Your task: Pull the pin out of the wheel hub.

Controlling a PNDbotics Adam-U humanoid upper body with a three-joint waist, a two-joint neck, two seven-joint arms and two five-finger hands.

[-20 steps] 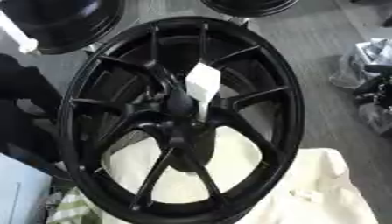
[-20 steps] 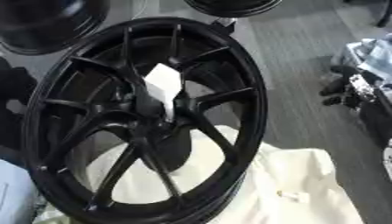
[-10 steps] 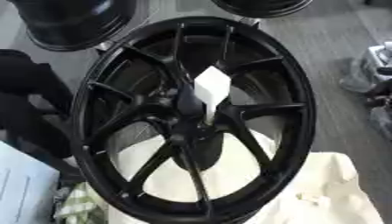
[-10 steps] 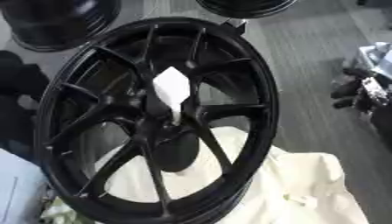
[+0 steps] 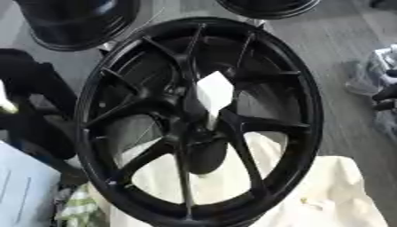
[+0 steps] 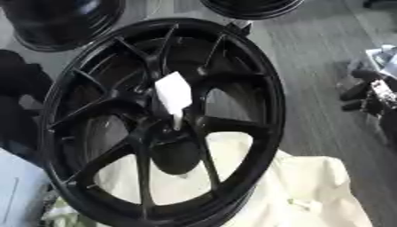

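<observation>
Nearest, lower right: a cream cloth (image 5: 325, 190) lies rumpled under the bottom of the wheel and shows through the lower gaps between the spokes.
Lower left corner: a pale blue-white flat sheet (image 5: 23, 190), with a bit of green-and-white striped fabric (image 5: 77, 208) beside it at the bottom edge.
Wheel: a large black wheel (image 5: 298, 133) fills the middle of the frame. It is tilted, so its round rim reads as a wide oval. Slim paired spokes run from the rim into the centre.
Wheel hub: the wheel hub (image 5: 194, 133) sits just below the middle of the frame, black and dished, where all the spokes meet.
Pin: the pin (image 5: 214, 94) stands in the hub, at the centre of the frame. It is white against the black metal, with a broad, angular, roughly diamond-shaped head and a narrow stem running down into the hub. Nothing is touching it.
Left edge: a black bulk (image 5: 31, 102) sits beside the rim, with a small pale shape against it. I cannot tell what it is.
Right hand: the right hand (image 6: 358, 91) shows at the right edge, halfway up, as dark shapes with a pale patch. It is well apart from the wheel, and I cannot tell whether it is released or clenched.
Floor: grey floor (image 5: 341, 48) runs past the wheel on the right.
Farthest, top edge: a second black wheel (image 5: 74, 22) at the upper left and part of a third wheel (image 5: 267, 6) at the top centre.
</observation>
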